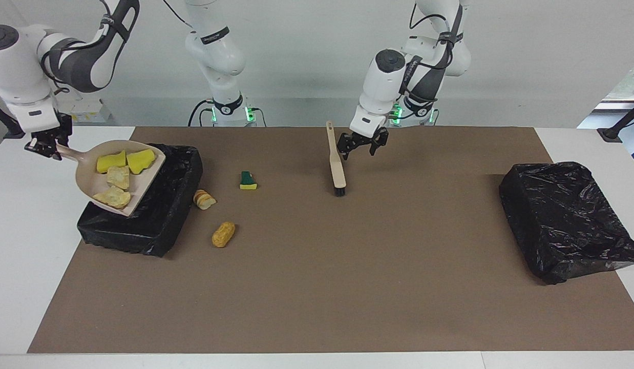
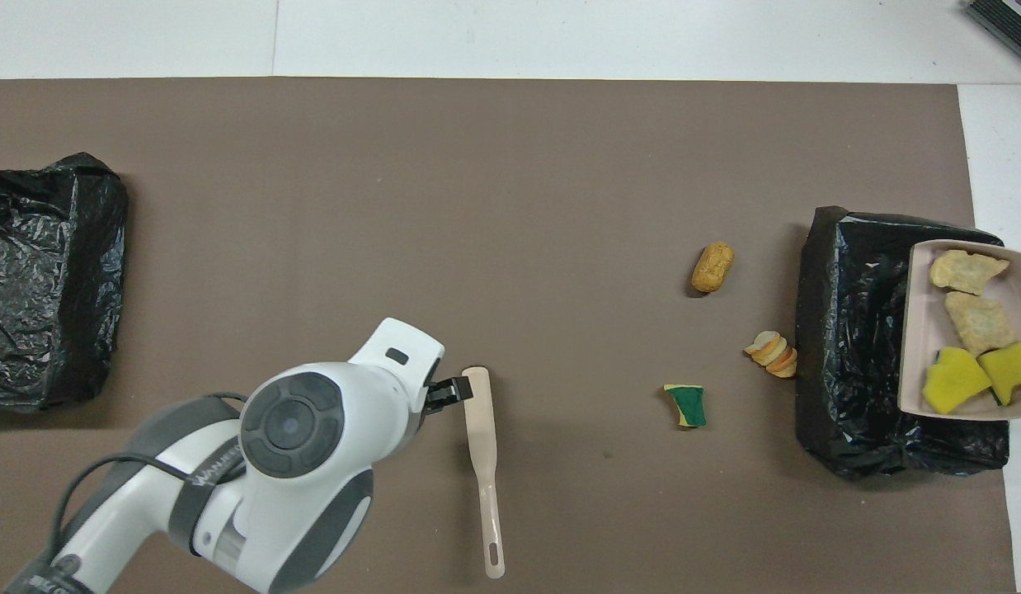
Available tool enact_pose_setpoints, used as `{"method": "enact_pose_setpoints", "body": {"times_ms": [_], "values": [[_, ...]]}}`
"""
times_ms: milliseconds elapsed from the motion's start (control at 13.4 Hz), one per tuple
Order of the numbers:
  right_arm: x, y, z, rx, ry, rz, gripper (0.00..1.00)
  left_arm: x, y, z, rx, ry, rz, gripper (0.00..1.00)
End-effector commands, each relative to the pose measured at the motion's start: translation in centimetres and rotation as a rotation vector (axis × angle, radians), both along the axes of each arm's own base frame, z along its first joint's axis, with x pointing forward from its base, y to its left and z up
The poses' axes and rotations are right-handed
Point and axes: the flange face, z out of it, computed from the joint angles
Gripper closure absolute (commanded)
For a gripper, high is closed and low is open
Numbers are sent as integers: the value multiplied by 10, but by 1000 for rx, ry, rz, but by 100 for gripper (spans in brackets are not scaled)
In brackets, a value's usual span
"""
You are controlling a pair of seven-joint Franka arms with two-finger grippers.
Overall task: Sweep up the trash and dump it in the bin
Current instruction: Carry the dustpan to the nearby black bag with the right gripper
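My right gripper (image 1: 43,146) is shut on the handle of the beige dustpan (image 1: 86,177), held tilted, mouth down, over the black-lined bin (image 1: 158,225). Several pieces of trash lie in the pan: yellow sponge chunks (image 1: 126,160) and bread-like pieces (image 1: 113,196). Loose on the mat are a green-faced sponge (image 1: 248,181), a sliced bread piece (image 1: 204,199) and a golden roll (image 1: 223,234). The brush (image 1: 337,164) lies flat on the mat. My left gripper (image 1: 359,147) hangs open just beside its handle, holding nothing.
A second black-lined bin (image 1: 568,220) stands at the left arm's end of the brown mat (image 1: 347,287). In the overhead view the left arm's wrist (image 2: 312,437) covers the mat beside the brush (image 2: 482,429).
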Motion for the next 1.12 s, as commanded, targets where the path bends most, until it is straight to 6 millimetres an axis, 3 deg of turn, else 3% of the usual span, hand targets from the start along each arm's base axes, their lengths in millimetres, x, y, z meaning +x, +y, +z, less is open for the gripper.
{"method": "enact_pose_setpoints", "body": {"times_ms": [0,223,669,893,1041], "values": [[5,27,4,-130,29,-45,100,47,47,25,21,12,-53,0],[9,62,2,-236,53,0,100,89,98,46,20,25,-83,0],[11,123,5,-412,20,16,100,123,222,83,29,30,-264,0],[18,154,10,-492,44,84,100,128,264,109,52,25,-296,0],[33,153,25,-601,35,133,100,131,270,130,109,-4,-338,0]]}}
